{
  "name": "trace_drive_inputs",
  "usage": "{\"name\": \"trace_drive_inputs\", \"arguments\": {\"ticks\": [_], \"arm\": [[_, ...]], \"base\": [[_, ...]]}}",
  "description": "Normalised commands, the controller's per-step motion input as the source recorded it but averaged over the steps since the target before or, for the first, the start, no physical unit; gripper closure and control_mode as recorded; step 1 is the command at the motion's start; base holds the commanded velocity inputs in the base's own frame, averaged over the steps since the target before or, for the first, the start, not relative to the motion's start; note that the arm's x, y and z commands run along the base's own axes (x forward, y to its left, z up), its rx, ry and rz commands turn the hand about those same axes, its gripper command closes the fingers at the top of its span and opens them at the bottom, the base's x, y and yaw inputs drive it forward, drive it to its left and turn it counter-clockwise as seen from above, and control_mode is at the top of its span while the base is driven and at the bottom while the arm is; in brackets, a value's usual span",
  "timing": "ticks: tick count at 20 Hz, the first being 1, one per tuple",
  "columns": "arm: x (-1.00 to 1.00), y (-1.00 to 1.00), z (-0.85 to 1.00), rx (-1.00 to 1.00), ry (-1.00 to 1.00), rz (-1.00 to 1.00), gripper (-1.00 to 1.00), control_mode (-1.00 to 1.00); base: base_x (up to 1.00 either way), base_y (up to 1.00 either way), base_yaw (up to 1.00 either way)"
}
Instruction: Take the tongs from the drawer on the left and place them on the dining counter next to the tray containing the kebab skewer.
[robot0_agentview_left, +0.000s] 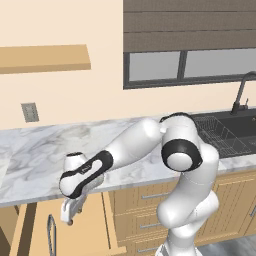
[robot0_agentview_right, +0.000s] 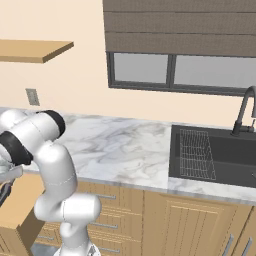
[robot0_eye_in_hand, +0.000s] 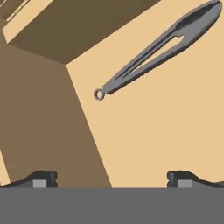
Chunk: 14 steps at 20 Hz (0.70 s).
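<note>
The grey metal tongs (robot0_eye_in_hand: 162, 50) lie flat on the light-wood floor of the open drawer (robot0_eye_in_hand: 153, 131), running diagonally with the ringed joined end pointing toward the drawer's shaded side wall. My gripper (robot0_eye_in_hand: 112, 179) hangs above the drawer floor, open, with nothing between its fingers; the tongs lie ahead of it and apart from it. In the left base view the gripper (robot0_agentview_left: 70, 210) points down just below the worktop's edge, over the pulled-out drawer (robot0_agentview_left: 30, 230). The dining counter, the tray and the kebab skewer are out of view.
A marble worktop (robot0_agentview_left: 45, 155) runs over wooden cabinets (robot0_agentview_right: 165, 220). To the right lies a dark sink (robot0_agentview_right: 220, 155) with a wire rack and a black faucet (robot0_agentview_right: 245, 112). A wooden shelf (robot0_agentview_left: 45, 57) hangs on the wall above.
</note>
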Motion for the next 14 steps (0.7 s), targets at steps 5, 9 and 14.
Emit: {"name": "trace_drive_inputs", "arguments": {"ticks": [5,9,14], "arm": [[0.0,0.31,-0.2,0.0,0.07,-0.33,-1.0,-1.0],[0.0,0.35,-0.07,-0.02,0.01,-0.33,-1.0,-1.0],[0.03,0.27,-0.07,-0.14,0.09,-0.27,-1.0,-1.0]], "base": [[0.0,0.0,0.0],[0.0,0.0,0.0],[0.0,0.0,0.0]]}}
